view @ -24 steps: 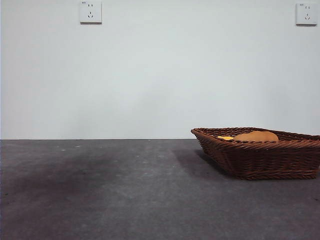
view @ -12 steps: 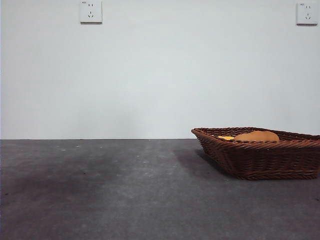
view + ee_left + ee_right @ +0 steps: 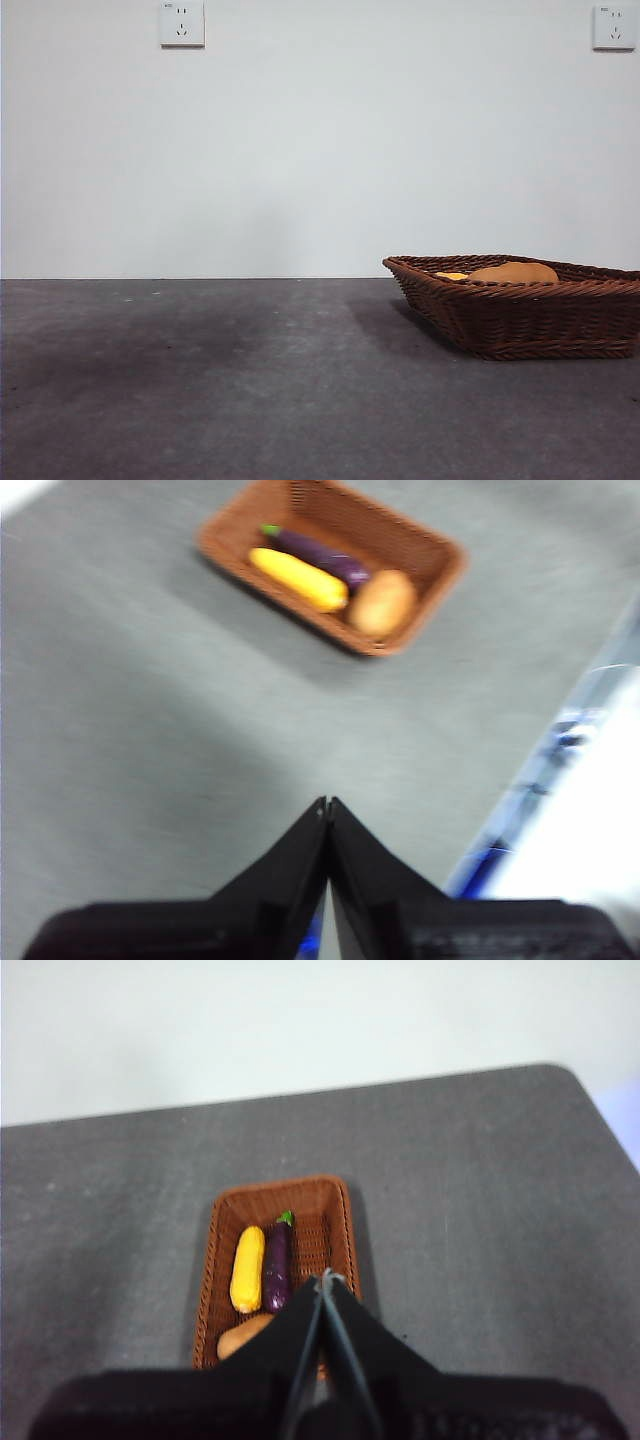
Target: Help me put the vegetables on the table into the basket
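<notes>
The dark grey table [image 3: 250,380] stretches wide, with the woven wicker basket [image 3: 520,320] standing at its right side. All three vegetables lie inside the basket: the yellow corn cob [image 3: 247,1267] and the purple eggplant [image 3: 276,1263] side by side and touching, the brown potato [image 3: 382,602] at one end beside them. Both arms are raised clear of the table: the left gripper [image 3: 327,805] and the right gripper [image 3: 324,1278] each have their jaws pressed together, holding nothing
</notes>
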